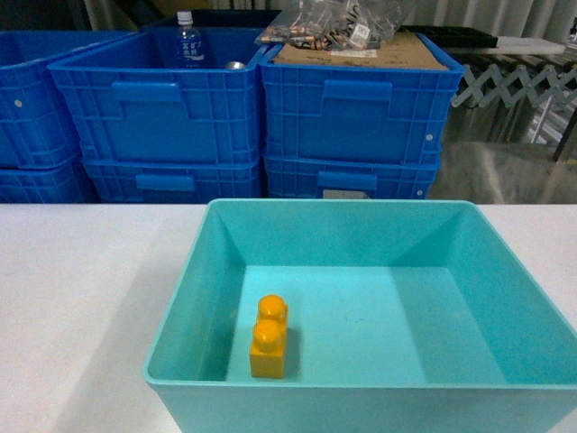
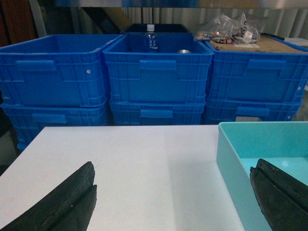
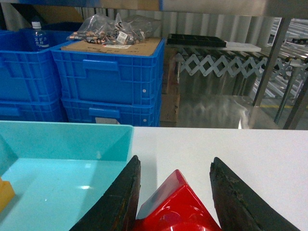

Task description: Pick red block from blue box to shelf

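Note:
The red block point(image 3: 180, 207) sits tilted, one corner up, between the two dark fingers of my right gripper point(image 3: 175, 160), which is shut on it above the white table just right of the blue box point(image 3: 72, 139). In the head view the blue box point(image 1: 361, 212) holds only a yellow-orange two-stud brick point(image 1: 270, 336), and neither gripper shows there. My left gripper point(image 2: 173, 166) is open and empty over the table, its right finger point(image 2: 279, 197) over the box's left wall point(image 2: 231, 163). The steel shelf point(image 3: 272, 60) stands behind the table.
Dark blue ribbed crates point(image 1: 158, 108) are stacked behind the table. One holds a water bottle point(image 1: 187, 41), another carries cardboard and a bag of parts point(image 1: 347, 27). A folding lattice conveyor point(image 3: 226, 65) stands at the back right. The table point(image 1: 81, 298) is white.

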You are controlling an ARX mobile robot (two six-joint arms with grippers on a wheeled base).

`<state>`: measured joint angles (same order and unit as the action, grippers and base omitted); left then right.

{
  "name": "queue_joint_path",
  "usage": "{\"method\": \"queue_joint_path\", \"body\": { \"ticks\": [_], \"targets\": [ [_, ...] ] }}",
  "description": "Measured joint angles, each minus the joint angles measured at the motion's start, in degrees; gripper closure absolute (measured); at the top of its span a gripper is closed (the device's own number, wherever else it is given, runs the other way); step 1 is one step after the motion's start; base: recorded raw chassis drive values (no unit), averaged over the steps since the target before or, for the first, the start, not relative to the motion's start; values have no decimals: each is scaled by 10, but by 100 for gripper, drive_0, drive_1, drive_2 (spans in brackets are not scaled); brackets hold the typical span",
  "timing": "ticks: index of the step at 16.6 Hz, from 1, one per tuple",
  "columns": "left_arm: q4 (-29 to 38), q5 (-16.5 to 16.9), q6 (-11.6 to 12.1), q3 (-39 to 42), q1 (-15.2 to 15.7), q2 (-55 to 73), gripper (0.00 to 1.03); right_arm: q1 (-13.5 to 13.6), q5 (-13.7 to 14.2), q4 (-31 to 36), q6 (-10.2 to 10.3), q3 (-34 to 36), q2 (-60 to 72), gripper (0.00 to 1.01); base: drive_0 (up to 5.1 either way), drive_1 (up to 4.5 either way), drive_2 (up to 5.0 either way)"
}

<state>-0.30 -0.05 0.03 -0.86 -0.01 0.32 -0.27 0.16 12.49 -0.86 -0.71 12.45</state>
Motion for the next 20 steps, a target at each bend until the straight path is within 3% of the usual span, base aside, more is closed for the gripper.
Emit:
{"method": "queue_joint_path", "body": {
  "ticks": [4,5,6,20],
  "targets": [
    [0,0,0,0,0,0,5,0,0,-23,0,0,-22,63,0,0,0],
    [0,0,0,0,0,0,5,0,0,-43,0,0,-37,63,0,0,0],
    [0,0,0,0,0,0,5,0,-2,-123,0,0,-92,63,0,0,0],
    [0,0,0,0,0,0,5,0,-2,-128,2,0,-122,63,0,0,0]
  ]
}}
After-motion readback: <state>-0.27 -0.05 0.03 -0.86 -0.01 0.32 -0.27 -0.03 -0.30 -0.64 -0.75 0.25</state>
